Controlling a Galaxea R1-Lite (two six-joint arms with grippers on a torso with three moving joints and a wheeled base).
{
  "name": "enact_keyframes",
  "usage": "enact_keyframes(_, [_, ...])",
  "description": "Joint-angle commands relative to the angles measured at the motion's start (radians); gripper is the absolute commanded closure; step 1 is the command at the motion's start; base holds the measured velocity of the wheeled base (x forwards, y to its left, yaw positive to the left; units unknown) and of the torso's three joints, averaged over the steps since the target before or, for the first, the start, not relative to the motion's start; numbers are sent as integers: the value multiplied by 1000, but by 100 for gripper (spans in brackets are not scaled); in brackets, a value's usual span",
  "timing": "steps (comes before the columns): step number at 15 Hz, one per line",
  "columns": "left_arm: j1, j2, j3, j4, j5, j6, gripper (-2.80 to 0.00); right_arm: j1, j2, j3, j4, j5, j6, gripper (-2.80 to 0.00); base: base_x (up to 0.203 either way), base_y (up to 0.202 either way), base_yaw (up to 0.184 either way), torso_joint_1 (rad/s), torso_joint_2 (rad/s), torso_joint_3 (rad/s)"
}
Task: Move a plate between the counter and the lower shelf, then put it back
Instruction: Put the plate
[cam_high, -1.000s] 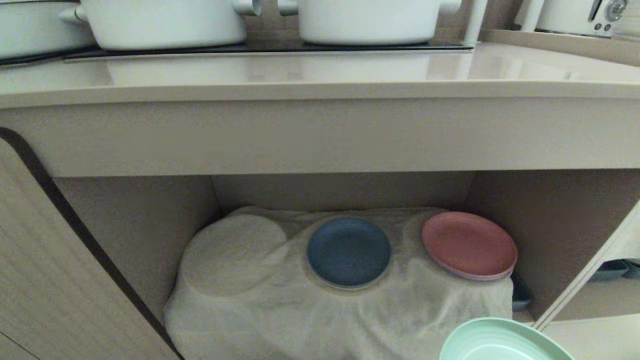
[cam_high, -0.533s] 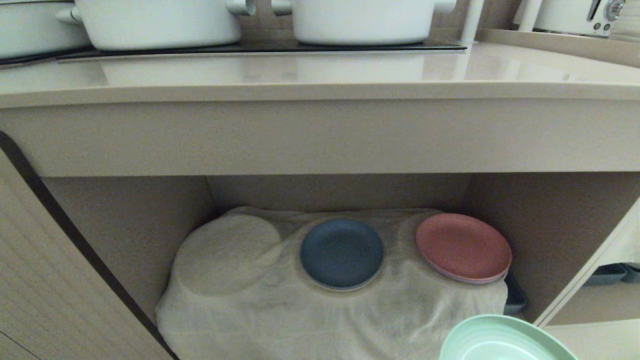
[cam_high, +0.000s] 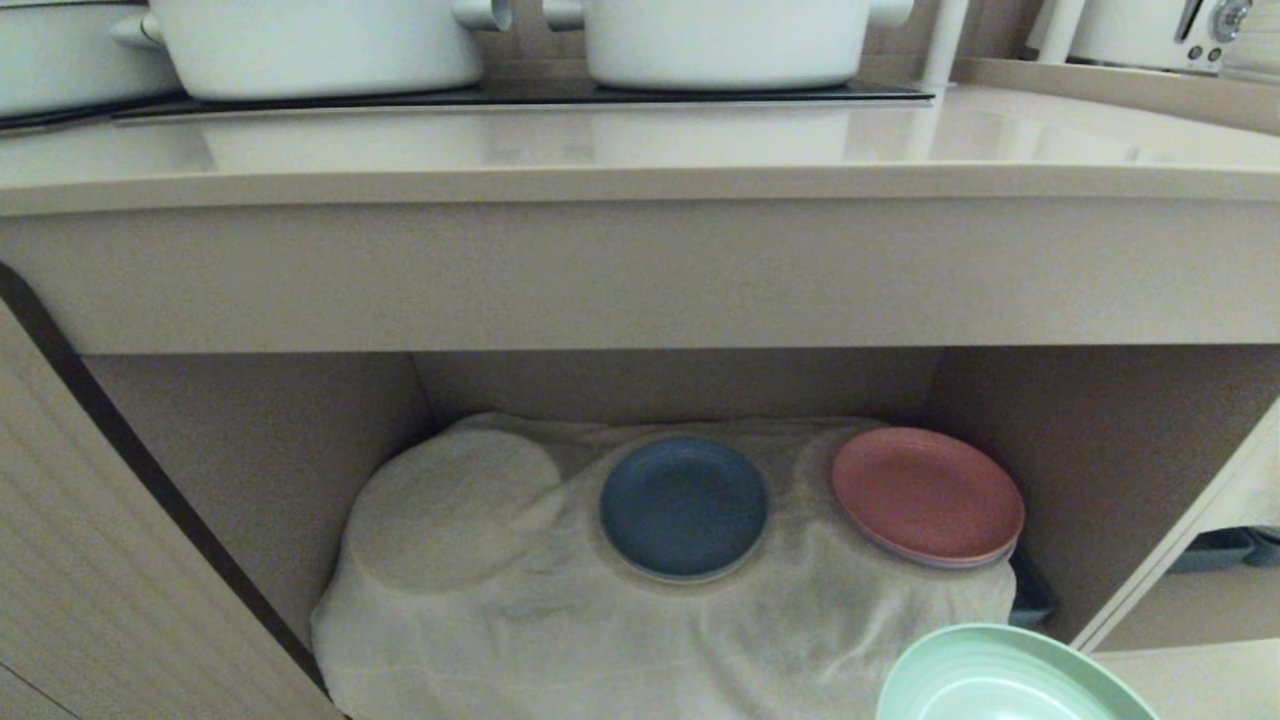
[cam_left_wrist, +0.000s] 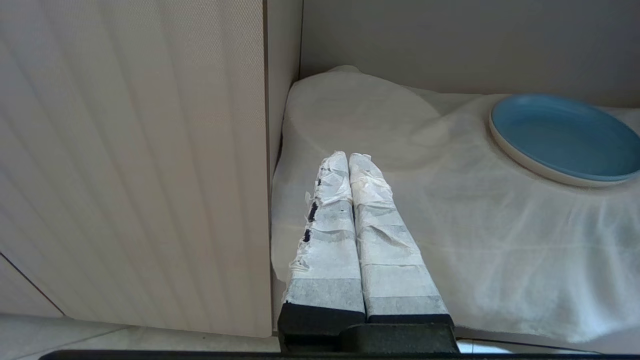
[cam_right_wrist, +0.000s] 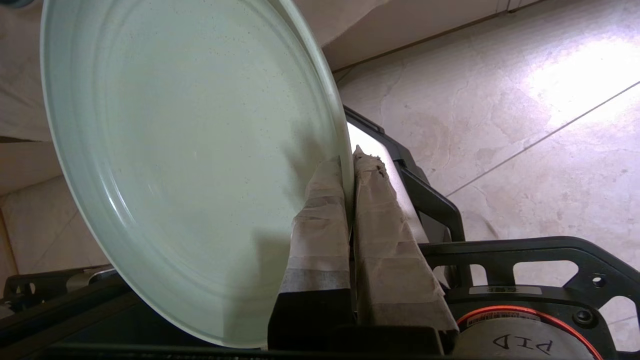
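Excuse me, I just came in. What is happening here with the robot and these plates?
The robot's right gripper is shut on the rim of a round mint-green glossy plate, holding it low in front of the open lower shelf. Inside, on an off-white cloth, lie a round blue plate and a round pink plate. The left gripper is shut and empty, pointing at the cloth's free left part. Two white pots stand on the beige counter above.
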Motion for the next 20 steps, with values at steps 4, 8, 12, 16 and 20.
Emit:
enact_keyframes(4, [0,0,-1,0,1,-1,0,1,-9,-1,1,7,6,0,0,0,0,0,0,0])
enact_keyframes(8, [0,0,0,0,1,-1,0,-1,-7,-20,1,7,15,0,0,0,0,0,0,0])
enact_keyframes(12, [0,0,0,0,1,-1,0,1,-7,-23,1,7,15,0,0,0,0,0,0,0])
enact_keyframes(16, [0,0,-1,0,1,-1,0,-1,-7,-29,2,6,15,0,0,0,0,0,0,0])
enact_keyframes(20, [0,0,-1,0,1,-1,0,-1,-6,-28,4,5,15,0,0,0,0,0,0,0])
